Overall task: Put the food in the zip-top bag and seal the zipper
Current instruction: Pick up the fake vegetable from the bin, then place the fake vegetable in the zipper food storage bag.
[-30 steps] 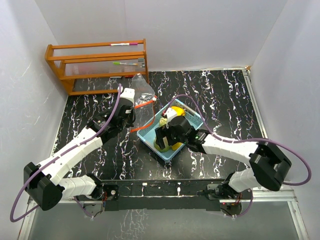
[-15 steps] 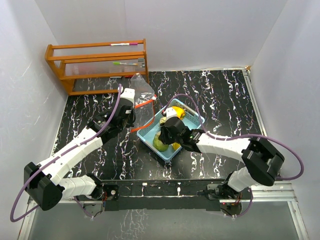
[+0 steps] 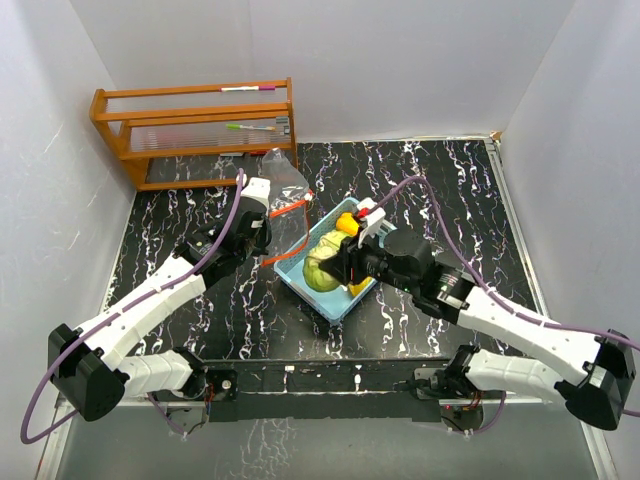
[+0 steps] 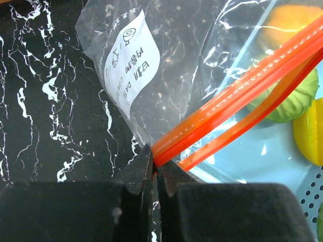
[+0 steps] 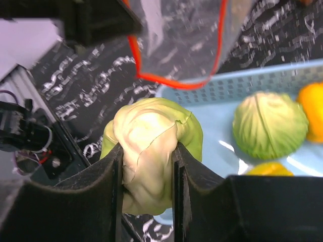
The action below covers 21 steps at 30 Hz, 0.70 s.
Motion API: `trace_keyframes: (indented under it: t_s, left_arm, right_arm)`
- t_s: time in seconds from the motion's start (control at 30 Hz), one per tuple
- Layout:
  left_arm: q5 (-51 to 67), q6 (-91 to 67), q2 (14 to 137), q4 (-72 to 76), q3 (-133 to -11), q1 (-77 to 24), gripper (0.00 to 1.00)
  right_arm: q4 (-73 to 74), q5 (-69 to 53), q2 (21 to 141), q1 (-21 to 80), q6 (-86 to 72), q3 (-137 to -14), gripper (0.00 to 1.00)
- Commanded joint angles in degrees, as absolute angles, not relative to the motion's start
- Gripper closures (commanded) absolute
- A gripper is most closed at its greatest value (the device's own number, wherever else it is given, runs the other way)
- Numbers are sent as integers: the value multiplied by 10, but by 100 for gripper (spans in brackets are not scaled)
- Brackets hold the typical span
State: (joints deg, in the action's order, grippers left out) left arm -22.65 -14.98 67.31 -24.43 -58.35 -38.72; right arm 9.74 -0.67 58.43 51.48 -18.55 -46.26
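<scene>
My left gripper point(image 4: 154, 169) is shut on the corner of the zip-top bag point(image 4: 151, 50), pinching the orange zipper point(image 4: 237, 96); the two strips gape apart, so the mouth is open. From above, the bag point(image 3: 285, 180) is held up beside the light blue tray point(image 3: 345, 300). My right gripper point(image 5: 147, 151) is shut on a pale green leafy food piece point(image 5: 146, 131), lifted over the tray's left end point(image 3: 322, 262). In the tray lie another green round piece point(image 5: 270, 126), an orange piece point(image 5: 313, 111) and a yellow one point(image 5: 267, 169).
A wooden rack point(image 3: 195, 130) with pens stands at the back left against the white wall. White walls close in the black marbled table on three sides. A metal rail point(image 3: 350, 370) runs along the near edge.
My right gripper has closed on the green food piece and lifted it out of the tray toward the bag, the arm swinging up. The left gripper and the bag have stayed still.
</scene>
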Motion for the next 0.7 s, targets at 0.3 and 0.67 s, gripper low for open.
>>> trace_keyframes:
  t_s: [0.3,0.67]
  left_arm:
    - [-159,-169,654,-250,-600,-383,100]
    - [-132,-177,640,-261,-596,-383,100]
  right_arm:
    - [-224,0,705,518,-170,-468,92]
    - [-363,167,802,518,-163,-501,92]
